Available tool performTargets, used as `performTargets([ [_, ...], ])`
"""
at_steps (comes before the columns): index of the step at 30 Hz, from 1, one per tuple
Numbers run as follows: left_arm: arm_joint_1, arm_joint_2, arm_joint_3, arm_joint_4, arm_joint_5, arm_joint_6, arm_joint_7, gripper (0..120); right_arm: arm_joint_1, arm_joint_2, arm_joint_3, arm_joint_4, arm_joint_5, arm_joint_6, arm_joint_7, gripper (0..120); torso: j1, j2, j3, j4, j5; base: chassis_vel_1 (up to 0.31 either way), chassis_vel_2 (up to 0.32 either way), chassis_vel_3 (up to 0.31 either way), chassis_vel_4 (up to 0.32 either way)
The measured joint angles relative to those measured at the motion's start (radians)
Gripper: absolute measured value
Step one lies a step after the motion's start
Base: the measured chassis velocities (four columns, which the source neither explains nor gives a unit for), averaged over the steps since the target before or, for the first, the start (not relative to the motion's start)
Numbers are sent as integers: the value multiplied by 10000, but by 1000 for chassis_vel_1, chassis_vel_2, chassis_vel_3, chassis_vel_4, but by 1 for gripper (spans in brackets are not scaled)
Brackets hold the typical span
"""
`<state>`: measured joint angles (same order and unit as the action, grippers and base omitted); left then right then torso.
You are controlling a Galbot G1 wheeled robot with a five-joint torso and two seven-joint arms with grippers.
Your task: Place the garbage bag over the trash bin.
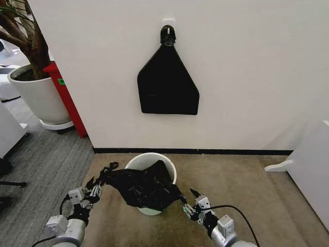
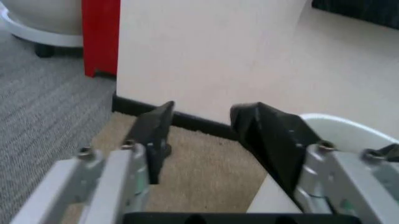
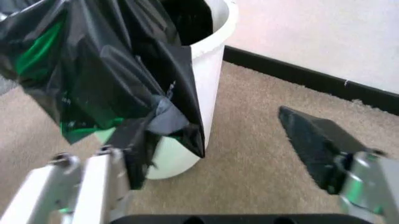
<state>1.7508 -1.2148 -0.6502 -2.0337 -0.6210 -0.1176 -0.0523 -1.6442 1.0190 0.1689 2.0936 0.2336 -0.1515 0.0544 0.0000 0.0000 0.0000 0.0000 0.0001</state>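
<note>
Head view: garbage bag (image 1: 144, 186) hides much of trash bin (image 1: 150, 160).

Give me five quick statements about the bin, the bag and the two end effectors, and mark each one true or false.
1. The garbage bag lies draped across the trash bin. True.
2. The trash bin lies tipped on its side. False: it stands upright on the tan carpet.
3. The left end effector has its jaws open with nothing between them. True.
4. The right end effector is clamped shut on the bag. False: its jaws are apart, with one finger against the bag's hanging edge.
5. The bag fully lines the bin. False: part of the bin's rim is bare on the wall side.
</note>
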Motion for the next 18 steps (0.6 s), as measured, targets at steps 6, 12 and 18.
performTargets([
  [6,111,-238,-24,-268,119,-64,-21,81,-685,-23,154,531,-592,-55,190,90,0,0,0,-1,0,0,0,0,0],
  [12,359,-566,-32,-830,287,-124,-131,98,-1445,129,-60,1113,-1974,818,566,100,0,0,-1,-2,-1,0,0,0,0],
  [18,469,-700,-86,-1455,586,-107,-368,100,-1174,544,-104,1376,-4353,2459,476,100,0,0,0,0,0,0,0,0,0],
])
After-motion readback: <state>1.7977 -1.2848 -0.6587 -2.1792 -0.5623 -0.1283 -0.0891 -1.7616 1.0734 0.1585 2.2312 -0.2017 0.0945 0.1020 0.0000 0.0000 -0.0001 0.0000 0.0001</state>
